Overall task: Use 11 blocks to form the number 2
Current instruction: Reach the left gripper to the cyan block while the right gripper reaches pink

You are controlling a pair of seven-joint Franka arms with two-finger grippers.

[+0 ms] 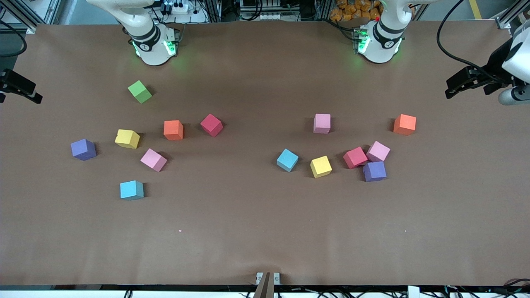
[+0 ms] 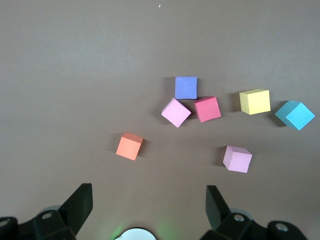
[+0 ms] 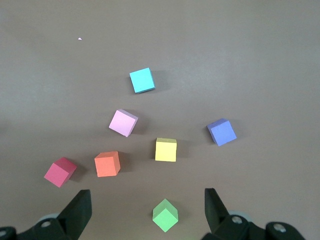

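Nothing of the number 2 is built yet: the blocks lie loose on the table [image 1: 265, 231] in two scattered groups, one within each arm's reach, which suits sharing the work.

Nearest the front camera is a blue block [image 1: 131, 190] toward the right arm's end. Next come a purple block [image 1: 374, 171], red block [image 1: 355, 157] and pink block [image 1: 378, 151], bunched and touching, so probably awkward to grip, with a yellow block [image 1: 321, 166] and another blue block [image 1: 287, 159] beside them. Farther off lie the remaining blocks, and farthest a green block [image 1: 140, 91], likely a spare.

The left gripper [image 2: 149, 200] and right gripper [image 3: 148, 200] wait high over their own groups, fingers spread wide, holding nothing.
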